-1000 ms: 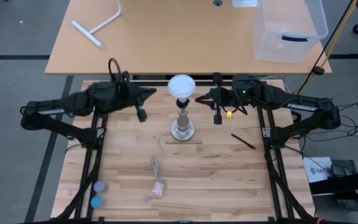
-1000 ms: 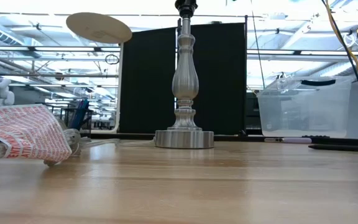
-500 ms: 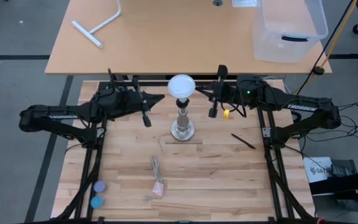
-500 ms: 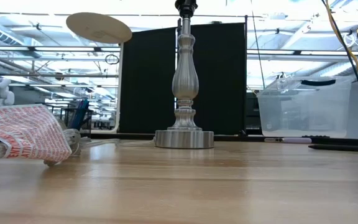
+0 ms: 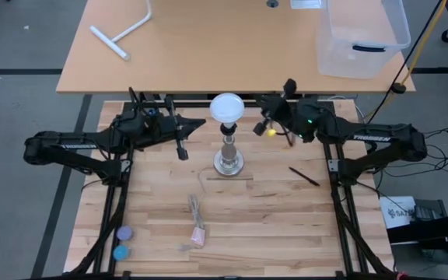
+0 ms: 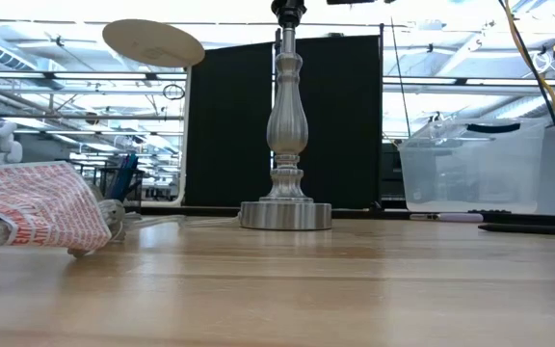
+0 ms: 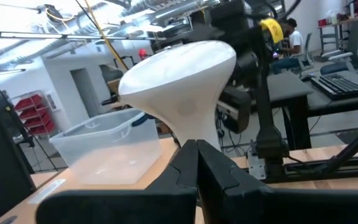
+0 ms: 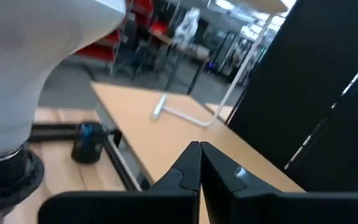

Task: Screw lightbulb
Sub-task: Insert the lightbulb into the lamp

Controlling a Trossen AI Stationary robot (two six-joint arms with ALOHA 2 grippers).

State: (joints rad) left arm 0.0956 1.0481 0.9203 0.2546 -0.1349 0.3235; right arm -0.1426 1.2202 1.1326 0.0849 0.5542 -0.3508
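Note:
The white lightbulb (image 5: 227,107) sits upright in the black socket (image 8: 5,169) on top of the silvery lamp post (image 6: 286,125), whose round base (image 5: 229,163) rests on the wooden table. My left gripper (image 5: 204,122) is shut and held level to the left of the bulb. Its tips (image 7: 196,148) point at the bulb's neck (image 7: 188,121), a little short of it. My right gripper (image 5: 257,99) is shut to the right of the bulb and points past it toward the far left. The bulb (image 8: 30,56) shows beside its tips (image 8: 199,149).
A red-and-white packet (image 5: 199,235) and a cord (image 5: 195,206) lie near the front. A black pen (image 5: 303,176) lies right of the lamp and two blue caps (image 5: 121,242) lie front left. Behind is a tan table with a white T-pipe (image 5: 123,35) and a clear bin (image 5: 362,35).
My left gripper has moved a little toward the bulb and tipped up to level. My right gripper has swung its tips from pointing at the bulb toward the table's far edge. The bulb and lamp have kept still.

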